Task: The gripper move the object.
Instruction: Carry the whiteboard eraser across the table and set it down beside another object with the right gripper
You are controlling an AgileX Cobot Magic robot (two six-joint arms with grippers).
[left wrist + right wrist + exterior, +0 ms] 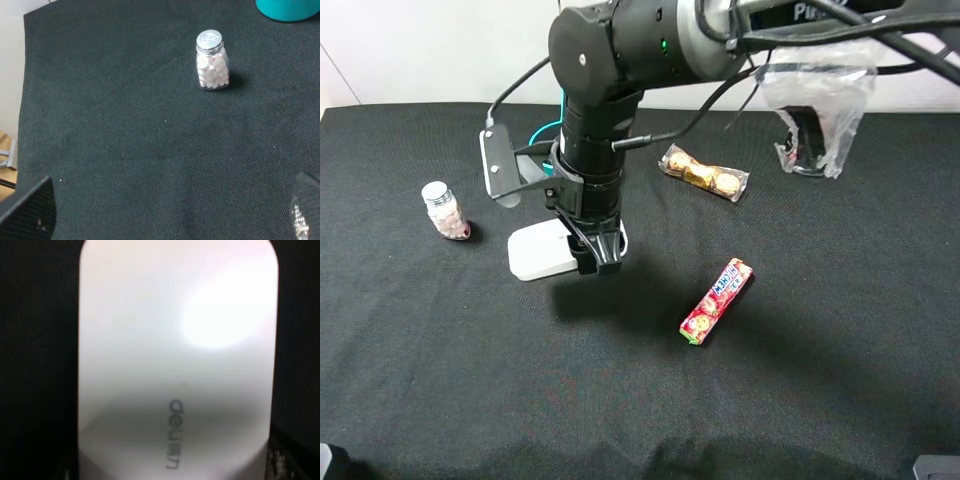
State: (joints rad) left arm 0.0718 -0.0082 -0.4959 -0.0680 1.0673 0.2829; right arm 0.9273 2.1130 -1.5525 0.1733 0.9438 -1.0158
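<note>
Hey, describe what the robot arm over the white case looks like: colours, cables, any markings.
The arm is a thick black cylinder with a silver-grey band higher up and a small green light. Black cables and one teal cable run along it. A grey bracket sticks out sideways. The gripper is black.

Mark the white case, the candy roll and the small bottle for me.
white case (538,252): exterior high view, its exposed top face.
candy roll (716,300): exterior high view, middle of the wrapper.
small bottle (213,64): left wrist view, its clear body.
</note>
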